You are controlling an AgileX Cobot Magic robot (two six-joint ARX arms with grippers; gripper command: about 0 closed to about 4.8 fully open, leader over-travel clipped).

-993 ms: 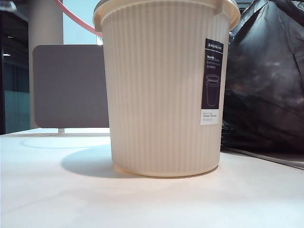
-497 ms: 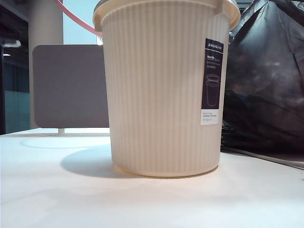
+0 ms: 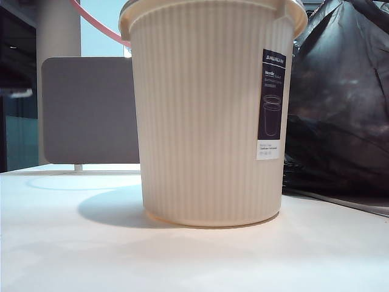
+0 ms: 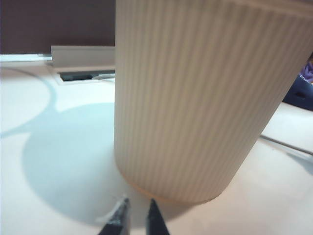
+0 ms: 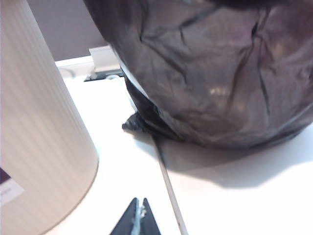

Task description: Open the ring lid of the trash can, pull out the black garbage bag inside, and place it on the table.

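Note:
The cream ribbed trash can (image 3: 206, 115) stands upright on the off-white table (image 3: 73, 255). The pink ring lid (image 3: 97, 24) is tipped up behind the can's rim at the upper left. The black garbage bag (image 3: 340, 103) sits crumpled on the table to the right of the can. Only a blurred bit of one gripper shows at the far left edge of the exterior view. My left gripper (image 4: 138, 208) hovers above the table in front of the trash can (image 4: 195, 98), its tips slightly apart with nothing between them. My right gripper (image 5: 139, 203) is shut and empty, over the table between the trash can (image 5: 34, 127) and the garbage bag (image 5: 210, 73).
A grey partition panel (image 3: 91, 109) stands behind the can on the left. A thin pale strip (image 5: 168, 186) runs across the table under the bag's edge. A cable slot (image 4: 85, 75) lies at the table's back edge.
A small pale blur at the far left edge of the exterior view has slid downward. The can, ring lid and bag have not moved.

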